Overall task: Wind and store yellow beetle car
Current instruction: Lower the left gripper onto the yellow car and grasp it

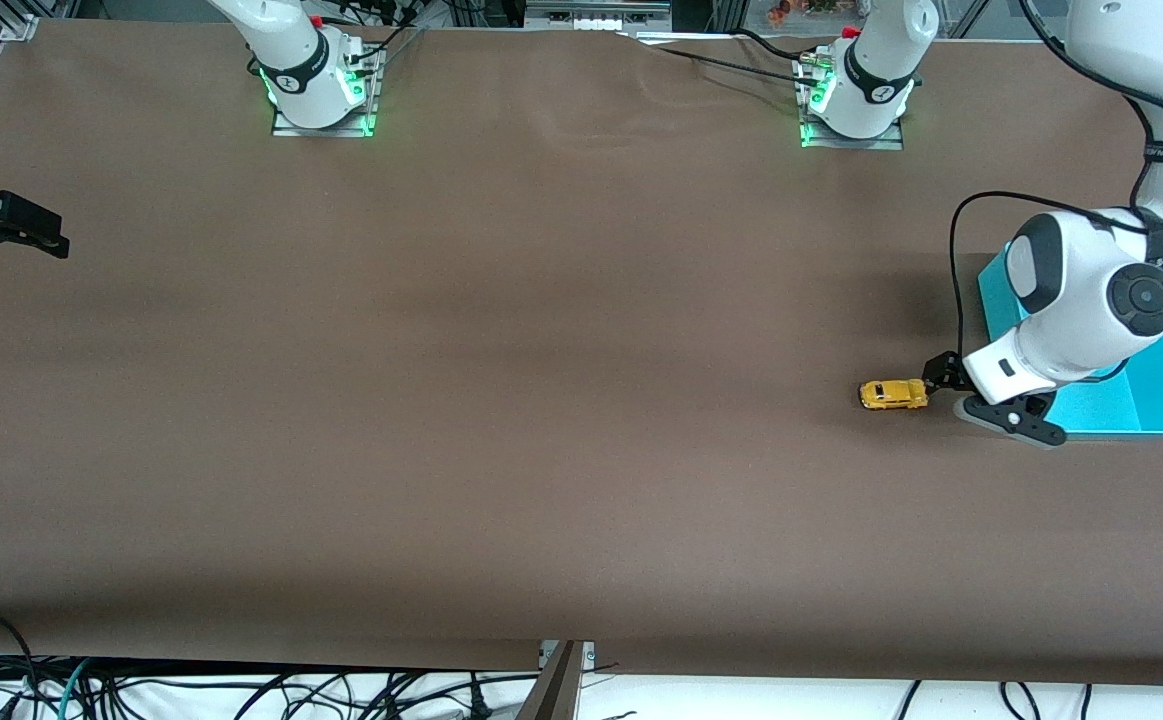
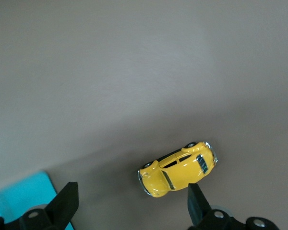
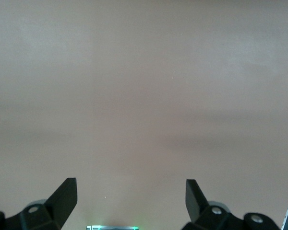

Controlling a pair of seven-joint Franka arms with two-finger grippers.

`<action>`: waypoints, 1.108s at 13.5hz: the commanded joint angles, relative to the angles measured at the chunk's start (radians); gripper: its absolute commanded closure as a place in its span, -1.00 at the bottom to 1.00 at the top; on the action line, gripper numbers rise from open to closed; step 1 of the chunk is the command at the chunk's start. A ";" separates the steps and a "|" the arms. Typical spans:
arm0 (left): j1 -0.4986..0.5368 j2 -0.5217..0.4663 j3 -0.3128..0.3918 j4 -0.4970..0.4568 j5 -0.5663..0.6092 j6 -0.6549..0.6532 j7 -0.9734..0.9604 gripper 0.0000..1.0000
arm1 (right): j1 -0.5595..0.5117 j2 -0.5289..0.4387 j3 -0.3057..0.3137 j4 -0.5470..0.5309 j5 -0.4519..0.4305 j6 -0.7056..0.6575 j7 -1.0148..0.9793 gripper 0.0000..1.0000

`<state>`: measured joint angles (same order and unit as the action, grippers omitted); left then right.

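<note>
Yellow and glossy, the small rounded beetle toy car [image 2: 178, 168] sits on the brown tabletop [image 1: 501, 400] below the left gripper [image 2: 130, 200]'s wide-open, empty jaws, touching neither, beside the turquoise plastic bin [image 1: 1156, 398]. The right gripper [image 3: 130, 197] waits with jaws spread, holding nothing.

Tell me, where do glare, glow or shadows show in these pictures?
Front view: green lamps glow at both arm bases, and soft shadow bands cross the table. Left wrist view: small highlights glint on the car, which casts a faint shadow; the open left pincer looks black. Right wrist view: evenly lit cloth under the open right pincer, with a green glow at the picture's edge.
</note>
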<state>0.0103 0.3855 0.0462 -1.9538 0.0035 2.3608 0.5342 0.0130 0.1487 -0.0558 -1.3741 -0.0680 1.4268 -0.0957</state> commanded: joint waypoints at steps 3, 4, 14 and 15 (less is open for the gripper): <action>-0.050 0.044 0.004 0.007 -0.005 0.018 0.355 -1.00 | -0.004 -0.006 0.005 -0.013 0.007 -0.006 0.024 -1.00; -0.052 0.058 0.004 0.006 -0.007 0.041 0.439 -1.00 | -0.004 -0.006 0.005 -0.013 0.007 -0.006 0.024 -1.00; -0.062 0.124 0.003 -0.082 -0.026 0.119 0.891 -1.00 | -0.004 -0.005 0.005 -0.013 0.005 -0.005 0.025 -1.00; -0.062 0.127 0.003 -0.092 -0.034 0.126 0.891 -1.00 | -0.002 -0.005 0.005 -0.013 0.005 -0.005 0.025 -1.00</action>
<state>-0.0438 0.5070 0.0444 -2.0174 0.0027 2.4525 1.3834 0.0131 0.1529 -0.0557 -1.3791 -0.0680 1.4266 -0.0844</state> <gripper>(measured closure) 0.000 0.000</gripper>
